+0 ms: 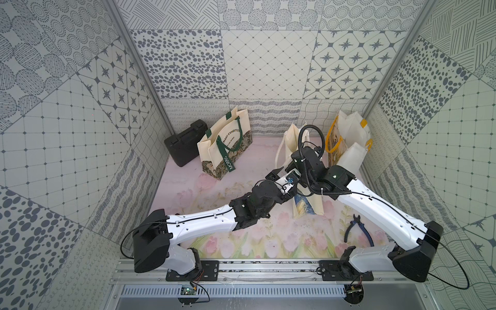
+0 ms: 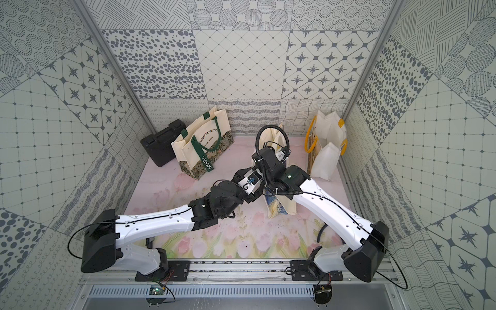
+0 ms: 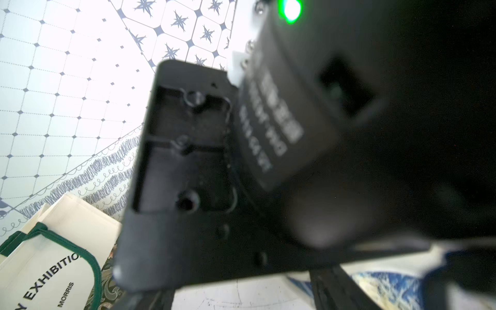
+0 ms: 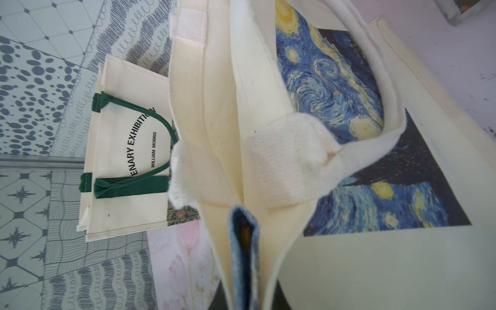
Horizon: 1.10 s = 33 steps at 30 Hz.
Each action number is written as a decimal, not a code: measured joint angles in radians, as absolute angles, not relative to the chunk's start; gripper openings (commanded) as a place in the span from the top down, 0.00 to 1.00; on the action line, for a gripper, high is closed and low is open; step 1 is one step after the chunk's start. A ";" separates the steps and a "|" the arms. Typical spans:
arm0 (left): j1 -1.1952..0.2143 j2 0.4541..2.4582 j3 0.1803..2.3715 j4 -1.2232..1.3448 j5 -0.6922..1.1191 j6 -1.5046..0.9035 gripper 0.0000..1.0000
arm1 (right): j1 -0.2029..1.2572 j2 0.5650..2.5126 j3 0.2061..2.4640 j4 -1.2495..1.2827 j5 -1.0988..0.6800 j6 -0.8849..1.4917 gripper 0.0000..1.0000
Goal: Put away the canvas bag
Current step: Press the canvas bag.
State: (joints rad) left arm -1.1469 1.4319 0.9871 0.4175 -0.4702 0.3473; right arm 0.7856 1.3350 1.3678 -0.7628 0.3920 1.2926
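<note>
- A black hard case (image 1: 185,145) lies closed in the bench's (image 1: 214,241) far-left corner.
- Just beside it, along the far edge, a cream William Morris tote (image 1: 225,145) with green handles stands upright, its mouth open.
- The left gripper (image 1: 285,182) hangs over the middle of the bench with its jaws apart and nothing between them. One finger is close to the printed side of the canvas bag. Its wrist view is mostly blocked by the right arm's dark body.
- The canvas bag (image 2: 279,206), cream with a Starry Night print, stands about mid-bench, a little right of centre, well apart from the tote.
- The right gripper (image 4: 251,300) is above the bag and hidden under its own arm in both top views. In its wrist view, cream fabric of the bag's rim runs up from between its closed jaws.
- Cream bags with yellow handles (image 1: 349,139) stand in the far-right corner.
- Blue-handled pliers (image 1: 358,228) lie near the right edge.
</note>
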 measured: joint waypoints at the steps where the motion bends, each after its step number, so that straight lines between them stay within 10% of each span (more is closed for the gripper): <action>1: -1.150 1.433 0.988 0.425 -0.478 0.346 0.25 | 0.786 1.327 1.360 -0.750 0.394 1.300 1.00; 19: -1.158 1.432 0.999 0.416 -0.587 0.230 0.31 | 0.789 1.196 1.241 -0.594 0.406 1.398 1.00; 33: -1.160 1.447 0.997 0.446 -0.584 0.172 0.62 | 0.775 1.181 1.227 -0.522 0.372 1.405 1.00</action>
State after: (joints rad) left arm -1.1599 1.4467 0.9970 0.4458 -0.5838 0.1722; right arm 0.7750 1.1809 1.2266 -0.5220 0.3721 1.4052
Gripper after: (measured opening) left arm 0.384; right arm 0.102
